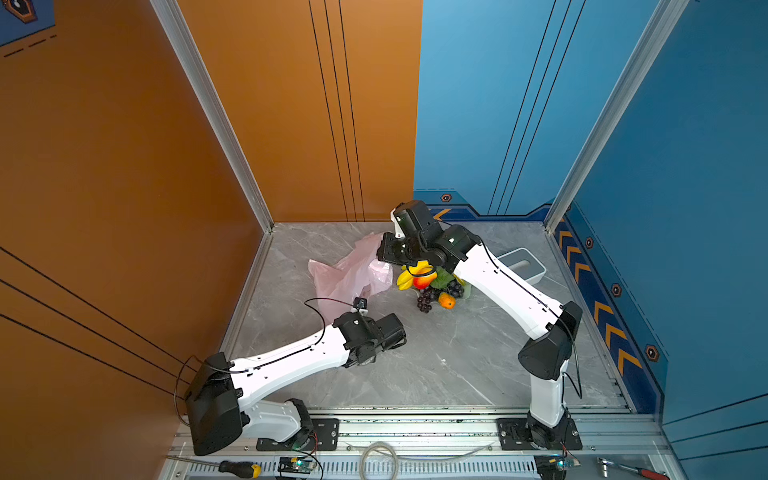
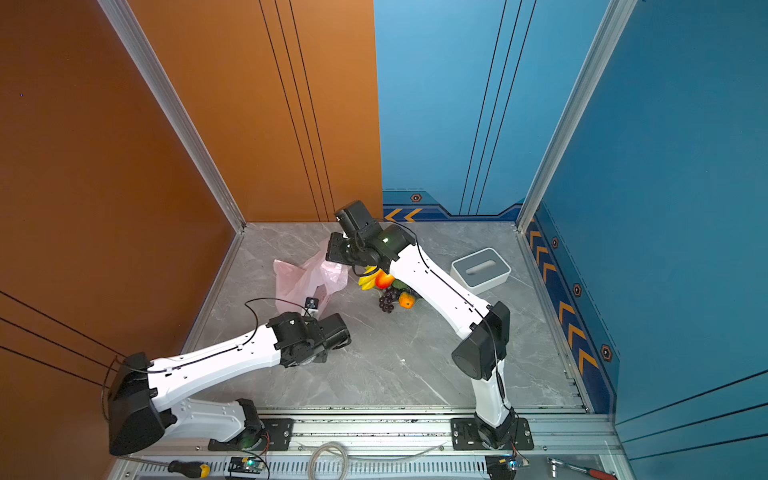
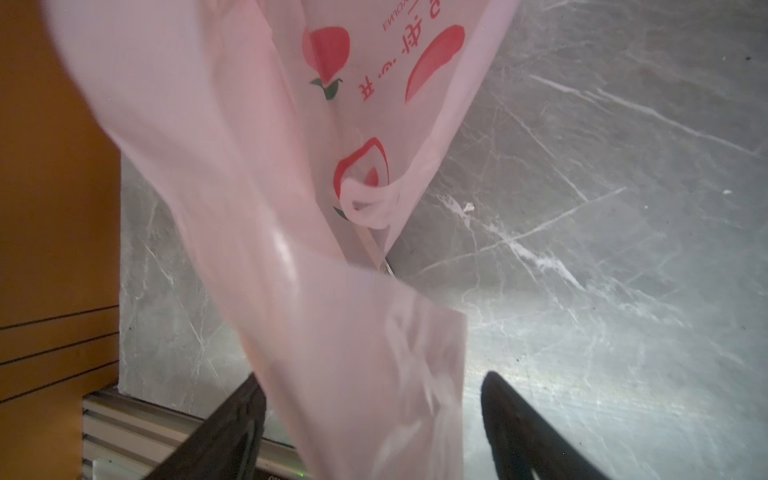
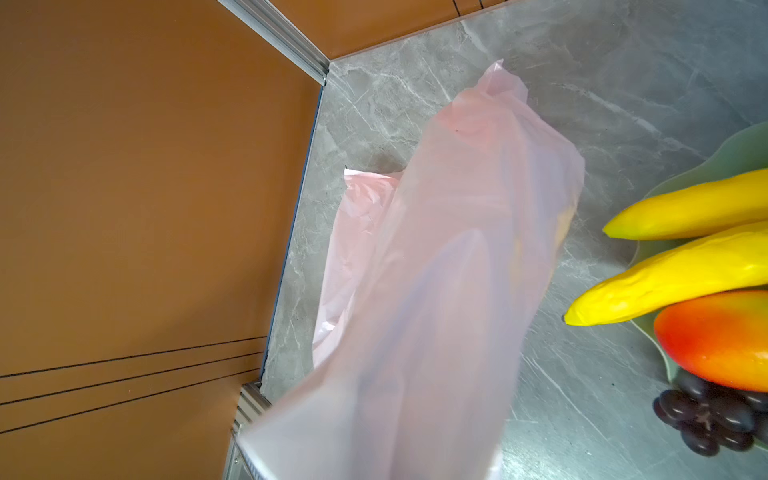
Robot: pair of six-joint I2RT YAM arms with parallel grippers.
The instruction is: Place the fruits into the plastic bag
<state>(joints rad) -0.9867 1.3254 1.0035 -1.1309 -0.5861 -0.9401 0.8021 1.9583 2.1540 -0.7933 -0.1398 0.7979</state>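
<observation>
Your left gripper (image 3: 372, 376) stands with jaws spread wide, a fold of the thin, crinkly pale-pink plastic bag (image 1: 353, 274) hanging between them, left of centre, toward the front of the grey marbled tabletop (image 1: 436, 357). Your right gripper (image 1: 384, 251) is clenched on the bag's raised rim. Just right of it, the toy fruits (image 1: 432, 286) (yellow bananas, red-orange mango, purple grapes) lie heaped on the pale green dish (image 4: 739, 149), outside the bag.

White-grey box (image 1: 520, 264) near blue wall (image 1: 685, 166); green dish (image 4: 737, 153) mid-table; screwdriver (image 1: 239, 468), red-handled ratchet (image 1: 629, 469), coiled cable (image 1: 377, 444) along front rail (image 1: 415, 428).
</observation>
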